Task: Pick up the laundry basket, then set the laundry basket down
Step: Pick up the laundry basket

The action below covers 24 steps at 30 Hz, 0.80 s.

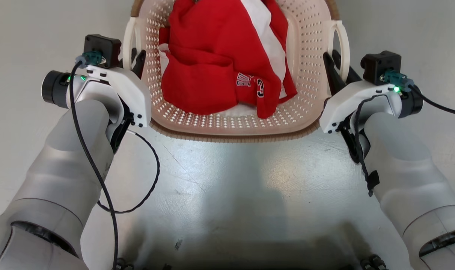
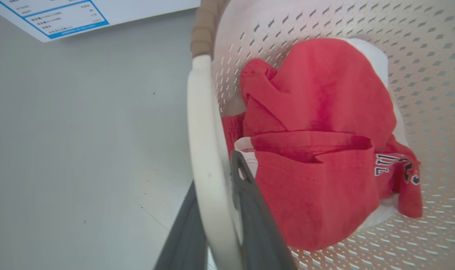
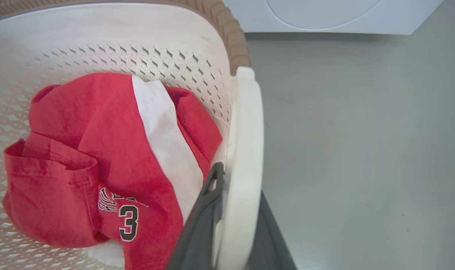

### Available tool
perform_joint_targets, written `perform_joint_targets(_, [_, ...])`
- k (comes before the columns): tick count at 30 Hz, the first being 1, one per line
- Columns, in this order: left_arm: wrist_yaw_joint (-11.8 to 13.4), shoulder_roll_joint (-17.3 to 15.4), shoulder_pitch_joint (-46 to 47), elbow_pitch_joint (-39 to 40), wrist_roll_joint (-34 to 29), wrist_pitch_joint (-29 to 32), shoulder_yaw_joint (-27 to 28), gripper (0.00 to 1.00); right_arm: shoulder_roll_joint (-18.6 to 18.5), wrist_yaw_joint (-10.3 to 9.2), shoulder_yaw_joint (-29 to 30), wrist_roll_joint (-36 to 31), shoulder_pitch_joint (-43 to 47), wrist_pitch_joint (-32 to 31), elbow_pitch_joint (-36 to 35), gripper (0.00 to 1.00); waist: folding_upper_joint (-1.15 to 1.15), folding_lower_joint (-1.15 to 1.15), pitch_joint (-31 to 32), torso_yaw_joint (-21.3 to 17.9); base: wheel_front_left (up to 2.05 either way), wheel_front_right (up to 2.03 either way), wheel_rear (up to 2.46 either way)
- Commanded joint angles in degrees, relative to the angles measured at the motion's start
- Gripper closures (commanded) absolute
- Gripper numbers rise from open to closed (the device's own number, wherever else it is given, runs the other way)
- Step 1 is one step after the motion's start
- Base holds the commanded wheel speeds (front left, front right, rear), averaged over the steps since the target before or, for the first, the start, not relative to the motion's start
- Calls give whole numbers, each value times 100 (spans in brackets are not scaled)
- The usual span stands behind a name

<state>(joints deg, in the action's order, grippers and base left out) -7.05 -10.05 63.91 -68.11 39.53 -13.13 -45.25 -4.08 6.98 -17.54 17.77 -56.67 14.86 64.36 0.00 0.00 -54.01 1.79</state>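
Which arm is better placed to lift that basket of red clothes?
Neither alone: left gripper clamps the laundry basket by its left handle, right gripper by its right handle; lift with both.

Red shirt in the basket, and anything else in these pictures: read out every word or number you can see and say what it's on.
"3": dark numeral on the red shirt in the laundry basket.
Lettering above the 3: broken up by folds, unreadable.
Blue-bordered label on a white panel, left wrist view: print too small and blurred to read.
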Motion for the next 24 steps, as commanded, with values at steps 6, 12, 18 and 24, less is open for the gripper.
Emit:
perform_joint_targets(6, [-44,-158,-195,-20,175,3,-104,100,120,51,-479,196,154,-153,185,100,0,0,264,45,0,0,0])
perform_joint_targets(12, [-44,-116,-390,-91,352,70,-213,100,120,51,-733,342,206,-320,289,100,0,0,618,98,0,0,0])
perform_joint_targets(18, [-44,-84,-708,-201,561,206,-321,100,120,51,-1056,445,367,-645,397,100,0,0,1199,185,0,0,0])
perform_joint_targets(24, [-44,-66,-981,-322,692,351,-362,100,120,51,-1153,615,541,-855,489,100,0,0,1700,235,0,0,0])
